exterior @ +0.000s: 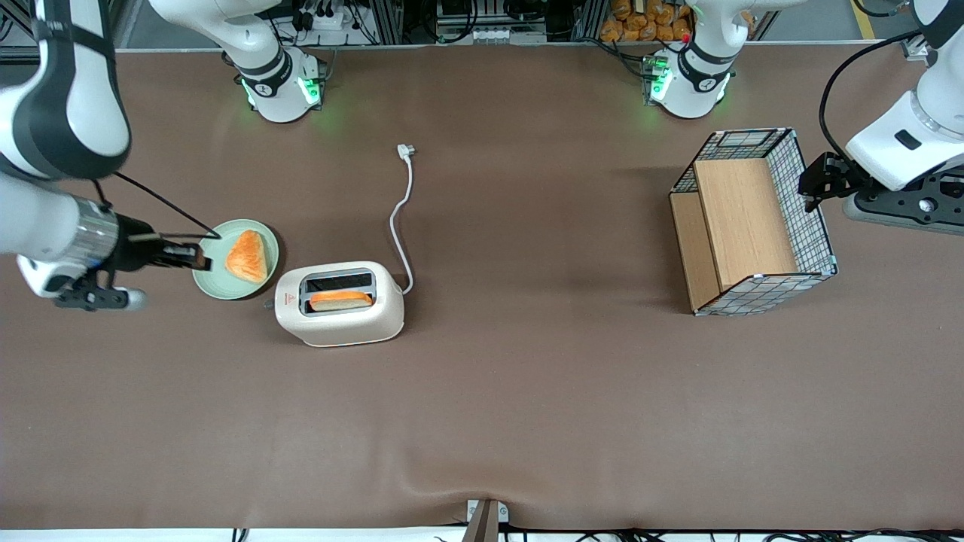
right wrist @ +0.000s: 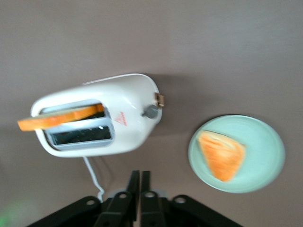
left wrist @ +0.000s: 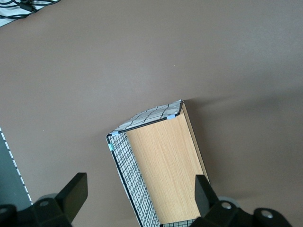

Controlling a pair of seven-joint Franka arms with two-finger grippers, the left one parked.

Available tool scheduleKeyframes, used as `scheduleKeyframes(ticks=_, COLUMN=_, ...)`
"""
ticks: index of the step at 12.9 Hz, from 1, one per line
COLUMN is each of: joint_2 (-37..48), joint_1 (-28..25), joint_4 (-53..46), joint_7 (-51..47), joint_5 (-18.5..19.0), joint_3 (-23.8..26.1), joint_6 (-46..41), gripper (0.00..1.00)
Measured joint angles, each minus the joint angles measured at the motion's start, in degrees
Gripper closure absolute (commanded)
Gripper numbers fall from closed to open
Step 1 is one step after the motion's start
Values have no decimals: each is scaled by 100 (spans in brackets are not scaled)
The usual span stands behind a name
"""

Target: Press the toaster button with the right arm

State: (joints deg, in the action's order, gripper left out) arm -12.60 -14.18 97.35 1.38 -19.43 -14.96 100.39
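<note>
The cream-white toaster (exterior: 339, 303) stands on the brown table with a bread slice (exterior: 340, 300) sticking out of the slot nearer the front camera. Its small grey button (exterior: 266, 305) juts from the end toward the working arm. My right gripper (exterior: 200, 260) is shut and empty. It hovers over the edge of the green plate (exterior: 218, 286), apart from the button and a little farther from the front camera. The right wrist view shows the toaster (right wrist: 97, 116), the button (right wrist: 150, 111), the slice (right wrist: 59, 118) and my shut gripper (right wrist: 140, 173).
The green plate holds a triangular toast piece (exterior: 247, 256), which also shows in the right wrist view (right wrist: 221, 155). The toaster's white cord (exterior: 403, 218) runs away from the front camera. A wire basket with a wooden shelf (exterior: 753, 222) stands toward the parked arm's end.
</note>
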Motion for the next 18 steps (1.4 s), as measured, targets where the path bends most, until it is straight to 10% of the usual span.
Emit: scheduleKeyframes(ticks=18, joint_2=-1050, joint_1=299, joint_4=712, joint_7=1997, joint_5=-1761, joint_3=-49, joint_6=1202, gripper=100)
